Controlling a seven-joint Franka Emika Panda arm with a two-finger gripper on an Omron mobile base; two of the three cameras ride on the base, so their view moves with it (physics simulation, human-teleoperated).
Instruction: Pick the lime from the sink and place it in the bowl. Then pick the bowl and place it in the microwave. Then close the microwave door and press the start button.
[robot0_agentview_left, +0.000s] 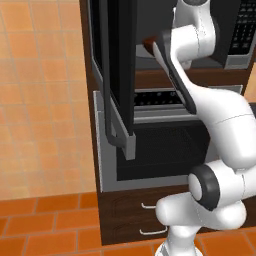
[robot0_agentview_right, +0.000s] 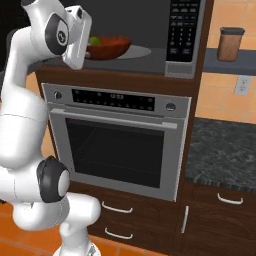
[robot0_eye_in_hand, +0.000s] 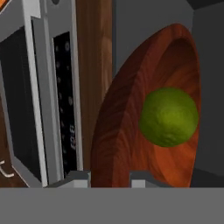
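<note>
The reddish-brown bowl (robot0_agentview_right: 112, 49) rests on the floor of the open microwave (robot0_agentview_right: 183, 31), and the green lime (robot0_agentview_right: 95, 41) lies inside it at its left side. In the hand view the bowl (robot0_eye_in_hand: 127, 109) only looks rolled on edge with the lime (robot0_eye_in_hand: 168, 117) in its hollow. My gripper (robot0_eye_in_hand: 110, 178) straddles the bowl's near rim, one fingertip on each side of the wall, shut on it. The microwave door (robot0_agentview_left: 117, 60) stands swung wide open to the left, its bar handle (robot0_agentview_left: 112, 125) hanging in front. A sliver of the bowl (robot0_agentview_left: 149, 46) peeks from behind my forearm.
Below the microwave is a steel oven (robot0_agentview_right: 117, 145) with two knobs, and drawers sit under it. To the right are a dark stone counter (robot0_agentview_right: 225, 150) and a brown jar (robot0_agentview_right: 231, 44) on a shelf. An orange tiled floor lies to the left.
</note>
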